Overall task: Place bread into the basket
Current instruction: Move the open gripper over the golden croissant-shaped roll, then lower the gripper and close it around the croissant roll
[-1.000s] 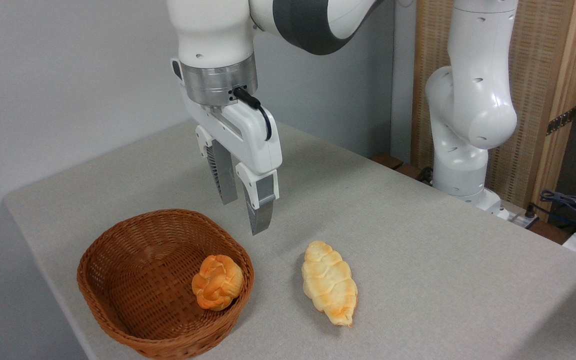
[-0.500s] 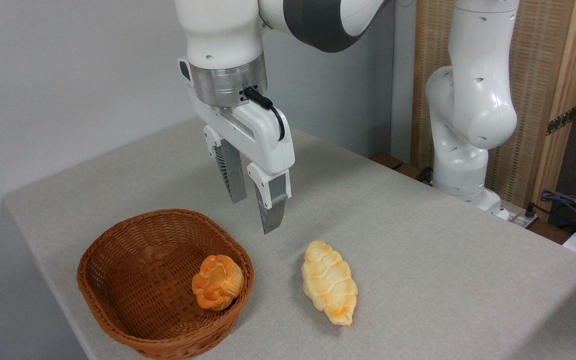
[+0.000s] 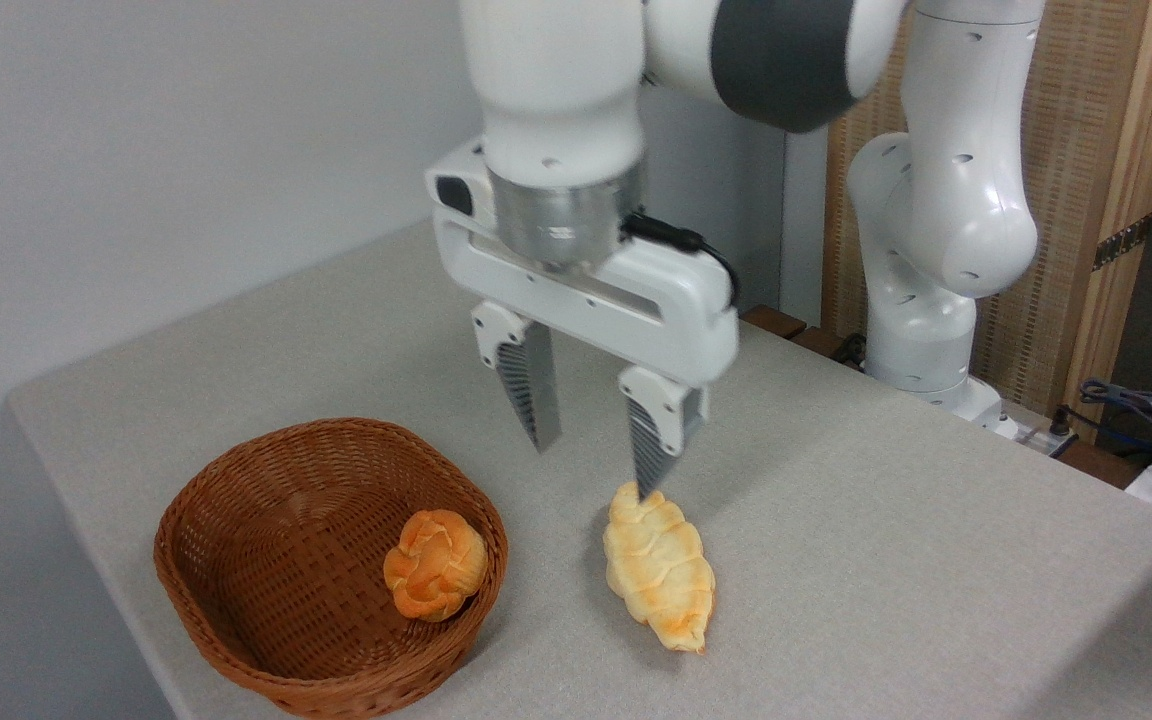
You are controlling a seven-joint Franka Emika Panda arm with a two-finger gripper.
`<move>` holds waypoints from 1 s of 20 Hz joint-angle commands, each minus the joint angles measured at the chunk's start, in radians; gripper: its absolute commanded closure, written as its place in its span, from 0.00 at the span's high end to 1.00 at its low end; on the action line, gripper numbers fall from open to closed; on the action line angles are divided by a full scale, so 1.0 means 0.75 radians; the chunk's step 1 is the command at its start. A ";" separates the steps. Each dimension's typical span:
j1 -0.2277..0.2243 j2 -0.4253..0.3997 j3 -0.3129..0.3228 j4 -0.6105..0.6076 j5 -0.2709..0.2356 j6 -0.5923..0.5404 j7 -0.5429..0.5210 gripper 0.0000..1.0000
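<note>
Wicker comes first at the left: a shallow, round-cornered reddish-brown woven basket [image 3: 276, 560] sits on the pale grey speckled table [image 3: 886, 560] near its front-left edge, and a small round orange knotted bun [image 3: 435, 564] lies inside it against the right-hand wall. Just right of the basket, apart from its rim and flat on the table, lies the elongated pale-yellow braided bread loaf [image 3: 658, 566]. Its surface is divided into plump, glossy braided segments, and both pointed ends are browned orange, the near one more strongly. Its long axis runs from the far end, up and slightly left in the view, to the near end, down and slightly right, so one tip points away toward the arm and the other toward the table's front edge. Above it hangs the white two-finger gripper [image 3: 592, 468], pointing down, its ribbed grey fingers spread wide apart with nothing between them. The left finger ends over bare table between basket and loaf; the right fingertip appears just above the loaf's far tip, and contact cannot be told. The white arm's wrist rises straight up from the gripper, and its base column [image 3: 926, 290] stands at the table's far right.
</note>
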 commanded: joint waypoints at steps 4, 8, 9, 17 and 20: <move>0.079 -0.085 -0.003 -0.167 0.040 0.125 -0.035 1.00; 0.096 -0.110 -0.003 -0.239 0.042 0.166 -0.035 1.00; 0.096 -0.108 -0.003 -0.247 0.044 0.168 -0.035 1.00; 0.092 -0.096 -0.005 -0.423 0.183 0.377 -0.033 1.00; 0.092 -0.092 -0.005 -0.440 0.185 0.391 -0.033 1.00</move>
